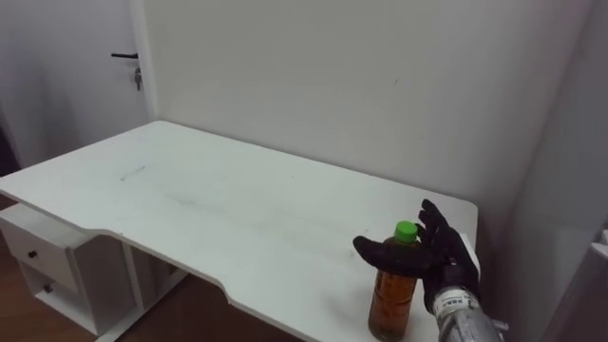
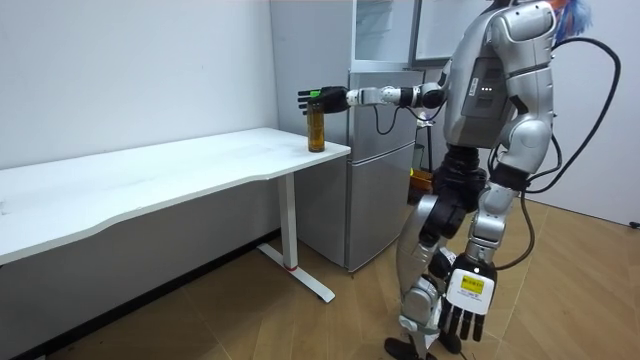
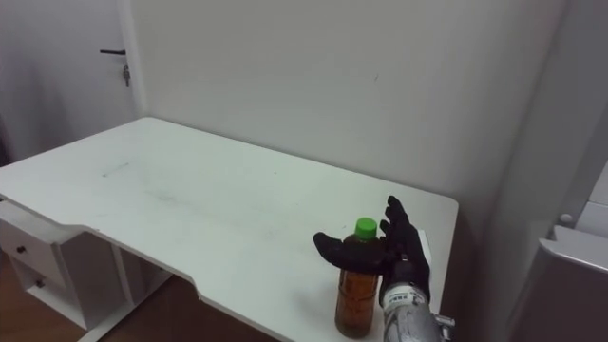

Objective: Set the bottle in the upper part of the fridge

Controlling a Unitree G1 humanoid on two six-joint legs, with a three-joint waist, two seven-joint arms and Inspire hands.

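On table [image 1: 237, 209]: 1 bottle [image 1: 392, 299], R hand [image 1: 446, 261] at top.

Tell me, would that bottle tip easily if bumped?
Probably: the bottle is tall and narrow, and the right hand is up near its top. It looks nearly full, so likely heavy for its size. It stands near the table edge.

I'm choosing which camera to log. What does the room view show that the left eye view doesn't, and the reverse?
Room view adds the fridge beside the end of the table and the left hand hanging open by the robot's leg. Left eye view adds a door handle and a drawer unit under the table. Both share the white table, the green-capped bottle upright near its corner, and the open right hand at the bottle's neck.
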